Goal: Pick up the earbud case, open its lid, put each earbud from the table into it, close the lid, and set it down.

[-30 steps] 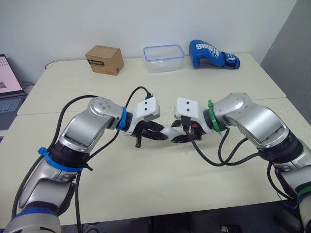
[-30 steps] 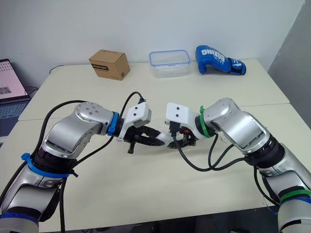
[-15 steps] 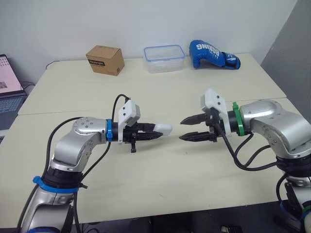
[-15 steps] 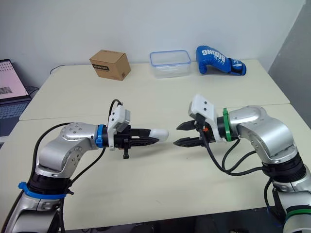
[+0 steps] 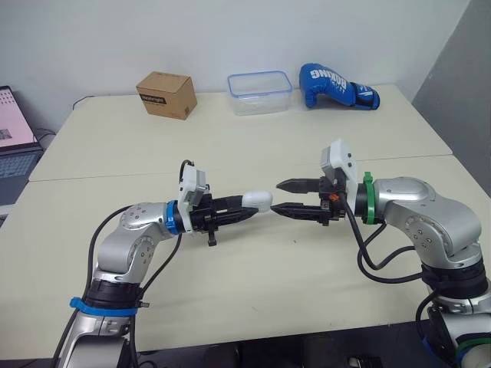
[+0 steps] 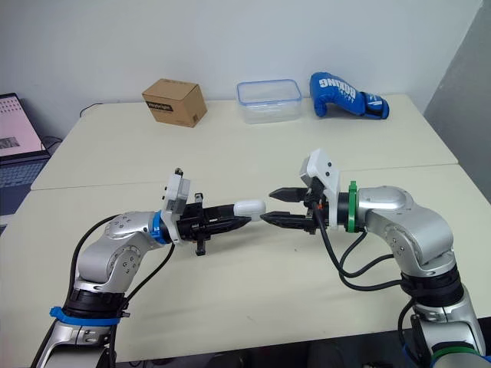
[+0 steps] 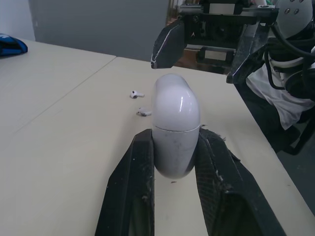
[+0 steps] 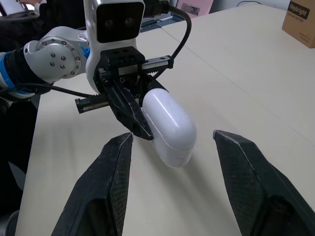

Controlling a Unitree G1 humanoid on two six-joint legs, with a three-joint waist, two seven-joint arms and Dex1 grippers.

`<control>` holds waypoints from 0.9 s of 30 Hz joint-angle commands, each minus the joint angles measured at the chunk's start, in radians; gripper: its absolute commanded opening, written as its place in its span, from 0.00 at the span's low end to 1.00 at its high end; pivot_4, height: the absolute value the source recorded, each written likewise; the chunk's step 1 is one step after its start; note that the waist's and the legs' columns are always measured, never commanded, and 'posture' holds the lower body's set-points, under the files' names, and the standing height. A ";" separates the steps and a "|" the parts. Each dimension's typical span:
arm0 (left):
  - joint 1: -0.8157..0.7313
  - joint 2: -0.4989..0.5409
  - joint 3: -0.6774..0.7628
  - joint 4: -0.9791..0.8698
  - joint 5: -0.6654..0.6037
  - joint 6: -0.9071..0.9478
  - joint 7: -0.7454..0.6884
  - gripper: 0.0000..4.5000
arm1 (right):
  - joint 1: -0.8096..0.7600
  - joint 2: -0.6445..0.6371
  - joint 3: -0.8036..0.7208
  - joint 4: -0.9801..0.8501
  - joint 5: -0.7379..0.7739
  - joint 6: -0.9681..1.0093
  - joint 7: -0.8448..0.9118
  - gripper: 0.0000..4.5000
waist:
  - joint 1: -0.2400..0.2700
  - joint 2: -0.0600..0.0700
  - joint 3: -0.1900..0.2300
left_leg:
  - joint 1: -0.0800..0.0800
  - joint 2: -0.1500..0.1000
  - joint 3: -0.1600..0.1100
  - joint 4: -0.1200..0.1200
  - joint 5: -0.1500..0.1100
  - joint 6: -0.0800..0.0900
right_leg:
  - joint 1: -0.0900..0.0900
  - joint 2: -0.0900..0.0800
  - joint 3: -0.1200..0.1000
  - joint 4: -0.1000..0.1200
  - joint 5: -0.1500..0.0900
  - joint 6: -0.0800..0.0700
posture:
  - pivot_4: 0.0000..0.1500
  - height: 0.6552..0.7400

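Earbud case (image 5: 258, 201) held, lid shut.
My left gripper (image 5: 250, 212) clamps its base; right gripper (image 5: 277, 196), fingers (image 8: 115, 182) spread, sits at 3 o'clock. Glossy, probably slippery: pinch lid sides.

Our left arm (image 5: 132, 236) and right arm (image 5: 420, 205) are silver-shelled, with black cables (image 5: 362, 257) looping off them — blue band (image 5: 169, 217) at the left wrist, green band (image 5: 366, 199) at the right. White camera blocks (image 5: 337, 161) top the black left pincer (image 5: 247, 211) and right pincer (image 5: 277, 196); the fingers (image 8: 118, 182) seem woven-textured.
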 commanded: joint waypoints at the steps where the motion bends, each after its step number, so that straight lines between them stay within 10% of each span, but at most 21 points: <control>1: -0.012 -0.007 0.018 -0.009 -0.033 -0.022 -0.016 0.17 | -0.012 0.011 -0.012 -0.032 0.026 -0.020 -0.018 0.60 | -0.001 0.000 0.000 | 0.000 0.000 0.000 0.000 0.000 0.000 | 0.000 0.000 0.000 0.000 0.000 0.000 | 1.00 0.89; 27: 0.011 -0.007 -0.006 -0.071 -0.055 -0.007 -0.032 0.17 | -0.043 0.024 0.053 0.044 0.000 -0.040 -0.050 0.60 | -0.001 0.000 0.000 | 0.000 0.000 0.000 0.000 0.000 0.000 | 0.000 0.000 0.000 0.000 0.000 0.000 | 1.00 0.89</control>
